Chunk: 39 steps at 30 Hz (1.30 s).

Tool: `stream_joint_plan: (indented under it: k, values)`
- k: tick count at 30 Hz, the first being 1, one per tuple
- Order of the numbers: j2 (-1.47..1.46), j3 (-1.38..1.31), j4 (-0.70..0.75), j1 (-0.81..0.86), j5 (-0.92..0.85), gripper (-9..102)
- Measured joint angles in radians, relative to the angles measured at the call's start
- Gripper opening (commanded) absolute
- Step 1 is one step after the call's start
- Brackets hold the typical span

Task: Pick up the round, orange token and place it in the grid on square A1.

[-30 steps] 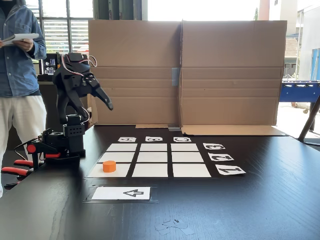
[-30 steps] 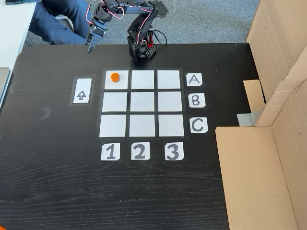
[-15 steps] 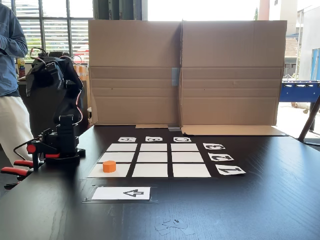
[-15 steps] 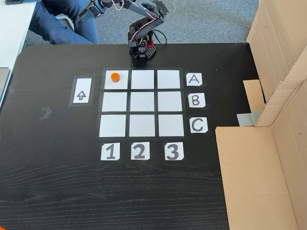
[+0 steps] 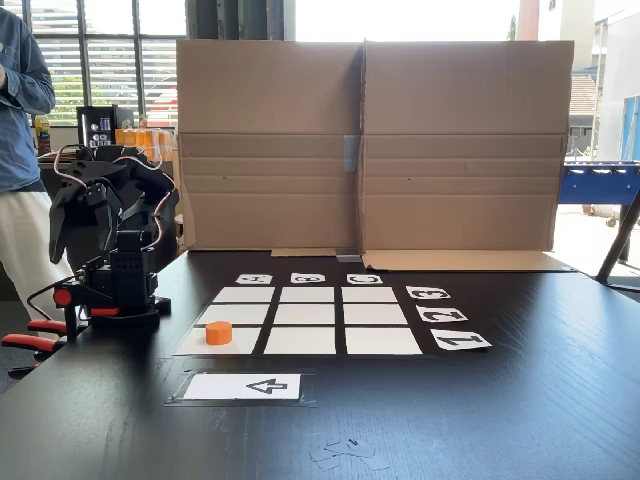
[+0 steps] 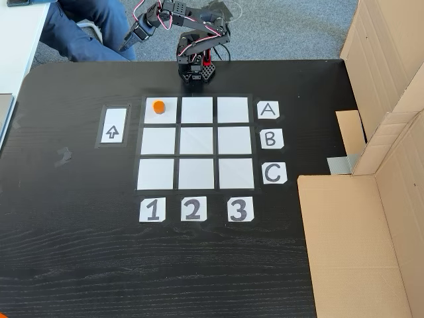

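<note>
Nearest the front camera, bits of torn tape (image 5: pixel 345 453) lie on the black table (image 5: pixel 520 400), then the arrow card (image 5: pixel 243 386) just ahead of the grid (image 5: pixel 310 321). From above, the arrow card (image 6: pixel 113 125) sits left of the grid (image 6: pixel 195 142), with number cards (image 6: pixel 193 209) below and letter cards (image 6: pixel 270 140) on the right.

The token (image 5: pixel 219 332) stands upright on the front-left corner cell, square A1 (image 5: pixel 221 340), touching only the paper. From above, the token (image 6: pixel 158 106) is in the top-left cell, square A1 (image 6: pixel 161 110), toward its upper part.

The gripper (image 5: pixel 60 235) hangs folded down beside the arm base (image 5: pixel 125 290), fingers pointing downward off the table's left side. From above, the gripper (image 6: pixel 126 48) points down-left beyond the table's far edge, near a person's jeans (image 6: pixel 86 26). It holds nothing and touches nothing; jaws are partly open. Token is well apart from it, back on the grid.

Vs. half a sec ago: gripper has moved sideways and turned, only slightly lower; token unmoved.

Farther back, cardboard walls (image 5: pixel 370 145) stand at the table's rear, and a person (image 5: pixel 25 150) stands at left.
</note>
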Motion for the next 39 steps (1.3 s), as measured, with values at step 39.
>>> stream_joint_plan:
  k: [39]
  values:
    - [0.156, 0.273, 0.186, 0.000, -0.086, 28]
